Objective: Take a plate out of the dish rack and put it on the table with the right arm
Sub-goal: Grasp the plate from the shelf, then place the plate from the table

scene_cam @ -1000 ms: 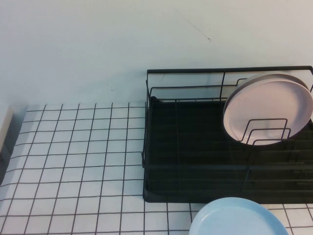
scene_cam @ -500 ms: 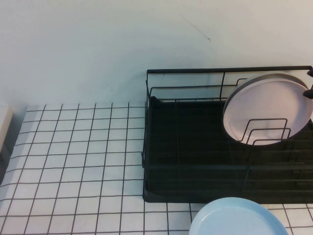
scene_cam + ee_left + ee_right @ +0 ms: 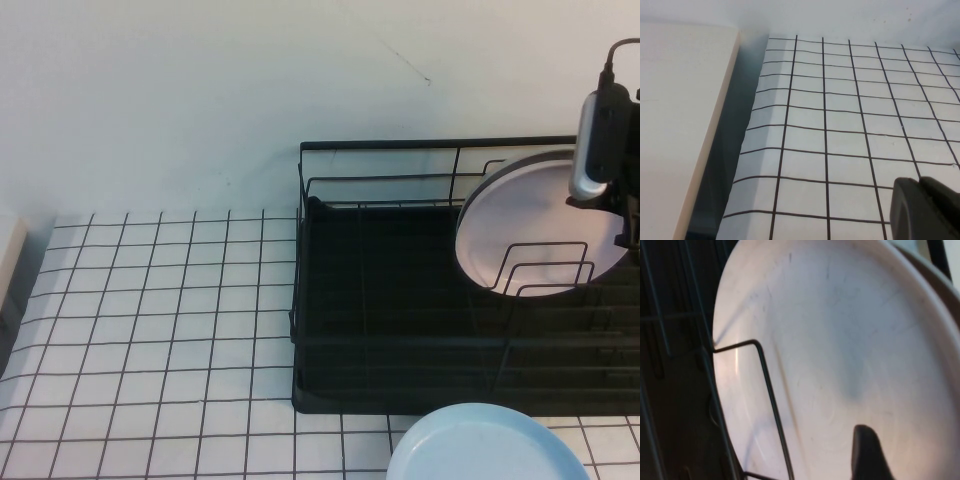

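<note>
One arm has entered the high view within the last second: the right gripper now hangs at the right end of the dish rack, where a moment ago only a dark tip showed at the frame edge, and before that nothing. The plate has not moved; it stands on edge between the upright dividers, directly in front of this gripper, with a greyish-white plate just behind it. In the wrist view one dark finger overlaps the plate's face; whether the jaws are apart or closed I cannot tell. This looks like the approach, no grasp yet. The left gripper sits low over the table, far from the rack, apparently closed.
</note>
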Controlling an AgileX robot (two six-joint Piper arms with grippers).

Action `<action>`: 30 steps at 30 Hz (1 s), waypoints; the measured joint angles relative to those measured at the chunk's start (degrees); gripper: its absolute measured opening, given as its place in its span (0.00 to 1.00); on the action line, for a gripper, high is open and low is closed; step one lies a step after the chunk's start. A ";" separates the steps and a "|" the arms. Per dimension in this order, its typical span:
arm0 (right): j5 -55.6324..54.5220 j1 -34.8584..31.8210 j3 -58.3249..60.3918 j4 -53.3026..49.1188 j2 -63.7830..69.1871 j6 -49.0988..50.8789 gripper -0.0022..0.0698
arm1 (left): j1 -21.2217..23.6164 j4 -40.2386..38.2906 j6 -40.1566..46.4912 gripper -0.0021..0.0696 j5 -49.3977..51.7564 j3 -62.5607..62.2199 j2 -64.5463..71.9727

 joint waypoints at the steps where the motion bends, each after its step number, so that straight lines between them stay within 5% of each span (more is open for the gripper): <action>1: -0.39 0.00 0.00 0.00 0.30 0.00 0.52 | 0.00 0.00 0.00 0.02 0.00 0.00 0.00; 6: -1.16 0.00 0.00 0.00 0.61 -0.03 0.43 | 0.00 0.00 0.00 0.02 0.00 0.00 0.00; 10: -0.93 0.00 0.00 0.00 -0.45 0.47 0.17 | 0.00 0.00 0.00 0.02 0.00 0.00 0.00; 19: 1.82 0.00 0.10 -0.75 -11.71 6.79 0.16 | 0.00 0.00 0.00 0.02 0.00 0.00 0.00; 24: 9.49 0.00 0.10 -1.34 -21.43 21.49 0.16 | 0.00 0.00 0.00 0.02 0.00 0.00 0.00; 30: 25.17 0.00 2.17 -2.20 -31.20 53.98 0.16 | 0.00 -0.10 0.00 0.02 0.00 0.00 0.00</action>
